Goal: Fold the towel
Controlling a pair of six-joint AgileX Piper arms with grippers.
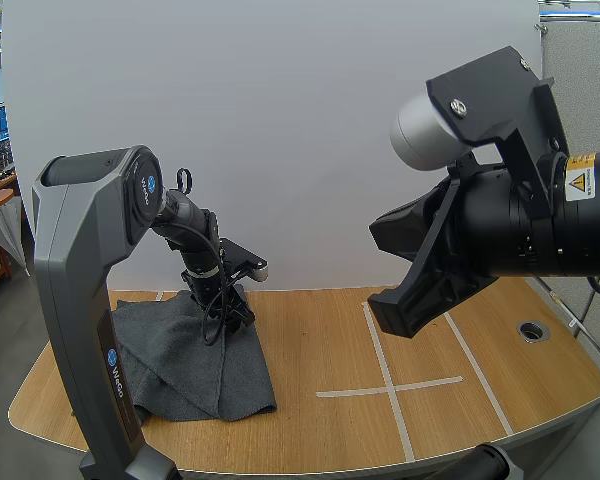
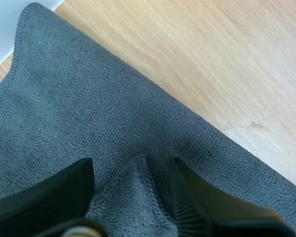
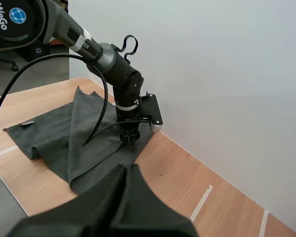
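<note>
High view: the dark grey fabric towel (image 1: pixel 195 372) lies on the left part of the pale wooden table (image 1: pixel 330 400), rumpled, with one flap lapped loosely over the rest and the edges unmatched. Left gripper (image 2: pixel 130 165) stands down at the cloth's far right edge, open around a raised ridge of towel. Right gripper (image 3: pixel 128 170) hangs clenched on nothing, well apart from the cloth. I judge the fold barely begun: carrying the edge across and flattening it remain
</note>
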